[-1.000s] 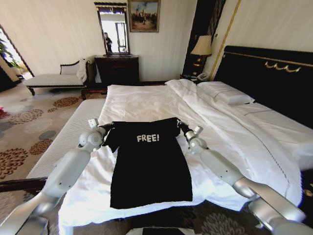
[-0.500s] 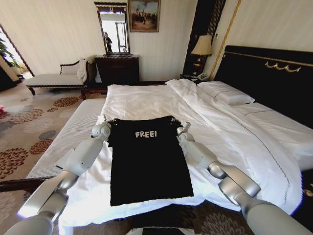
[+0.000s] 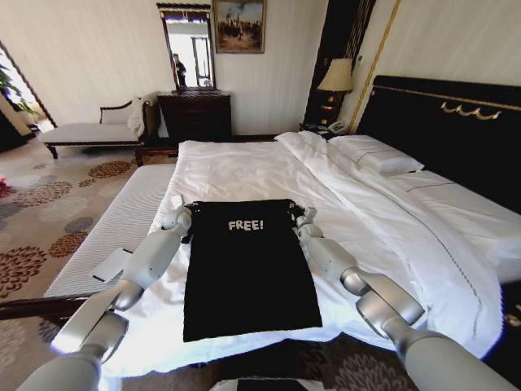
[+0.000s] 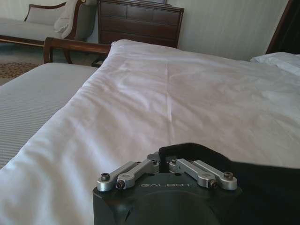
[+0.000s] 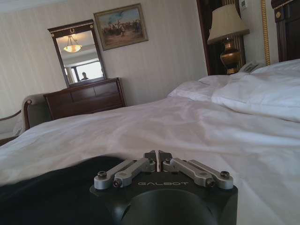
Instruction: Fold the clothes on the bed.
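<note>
Closer in now than a second ago: left gripper and right gripper, drawn from a wide spread to the top corners of the black T-shirt, sleeves no longer sticking out. Lies with its top edge held up, lettering up, as a narrow panel on the near part of the bed. Left wrist view: fingers clenched on a lip of black cloth. Right wrist view: fingers pressed together just beside the cloth, pinch on it uncertain. Probably still being laid out, sleeves not folded. Next: likely calls for letting go of the collar corners.
</note>
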